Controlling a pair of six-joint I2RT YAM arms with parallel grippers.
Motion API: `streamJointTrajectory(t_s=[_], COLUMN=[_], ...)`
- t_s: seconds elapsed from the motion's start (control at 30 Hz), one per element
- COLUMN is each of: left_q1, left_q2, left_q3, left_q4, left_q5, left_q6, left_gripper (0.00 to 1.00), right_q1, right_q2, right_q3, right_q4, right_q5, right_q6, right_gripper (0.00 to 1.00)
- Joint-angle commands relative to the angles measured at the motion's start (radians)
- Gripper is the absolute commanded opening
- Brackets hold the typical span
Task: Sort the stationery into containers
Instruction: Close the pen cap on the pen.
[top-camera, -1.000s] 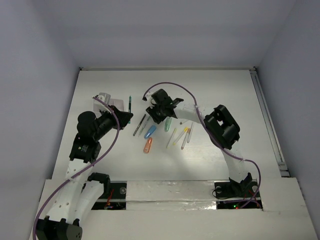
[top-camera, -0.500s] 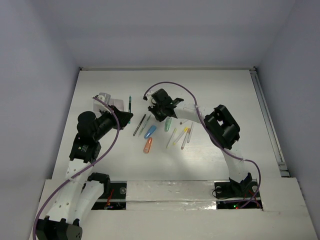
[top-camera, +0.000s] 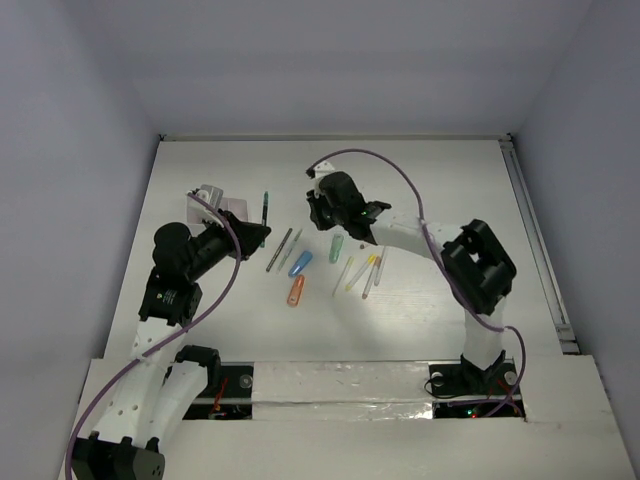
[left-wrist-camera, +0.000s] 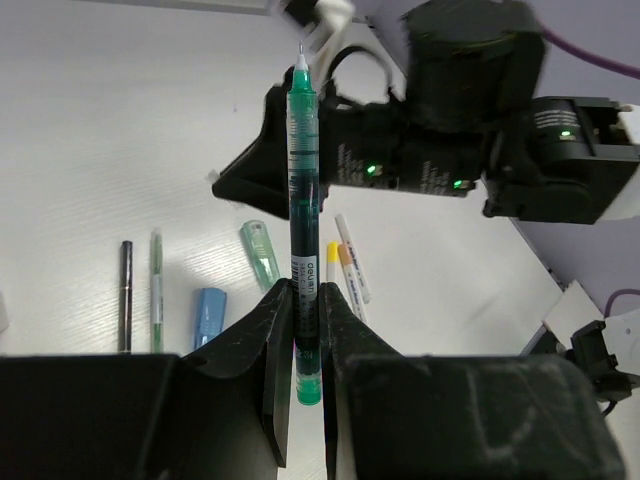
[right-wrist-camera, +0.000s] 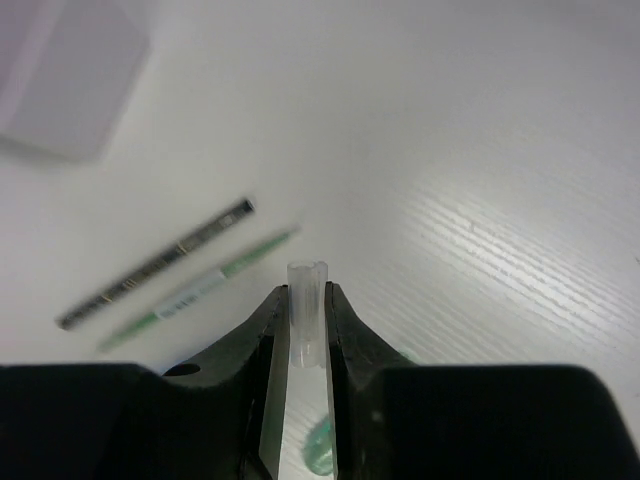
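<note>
White walls enclose a pale table (top-camera: 450, 180), with the white tray (top-camera: 212, 197) standing at its far left. A green pen (left-wrist-camera: 303, 180) is pinched near its lower end by the closed jaws of the left gripper (left-wrist-camera: 307, 300), just right of the tray and held clear of the surface, its fine tip pointing away from the wrist. Further right of the tray, a short clear cap (right-wrist-camera: 307, 285) is clamped between the jaws of the right gripper (right-wrist-camera: 303, 305). Other stationery, among it a blue marker (top-camera: 300, 263), lies loose to the right of the tray and nearer the arms.

The step appears to be capping the pen before it is binned. Cap mouth and tip should be lined up on one axis and brought together slowly, since a pen held so far from its tip could pivot.

The pen is slim, with a translucent green barrel, a white printed label and a needle point.
</note>
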Motion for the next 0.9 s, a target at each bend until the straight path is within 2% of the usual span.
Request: streamJointTrajectory(t_s=[0.0, 0.17, 0.33, 0.53, 0.67, 0.87], left_q1=[-0.005, -0.014, -0.014, -0.014, -0.014, -0.014], left_q2=[0.000, 0.014, 0.017, 0.020, 0.023, 0.035], left_q3=[0.009, 0.000, -0.003, -0.003, -0.003, 0.003], left_q4=[0.097, 0.116, 0.119, 0.117, 0.114, 0.090], left_q5=[0.073, 0.095, 0.098, 0.093, 0.087, 0.059], left_q6=[-0.026, -0.040, -0.043, -0.043, -0.045, -0.039], left_gripper=[0.00, 0.00, 0.00, 0.00, 0.00, 0.00], right_q1=[0.010, 0.010, 0.010, 0.010, 0.010, 0.010], right_q2=[-0.153, -0.241, -0.284, -0.284, -0.267, -0.206], right_q3=[-0.076, -0.165, -0.207, -0.260, -0.306, -0.279], right_q4=[0.297, 0.528, 0.658, 0.845, 1.027, 1.132], right_q5=[0.033, 0.028, 0.011, -0.066, -0.073, -0.162], right_q6=[0.239, 0.454, 0.623, 0.778, 0.878, 1.003], right_gripper=[0.00, 0.00, 0.00, 0.00, 0.00, 0.00])
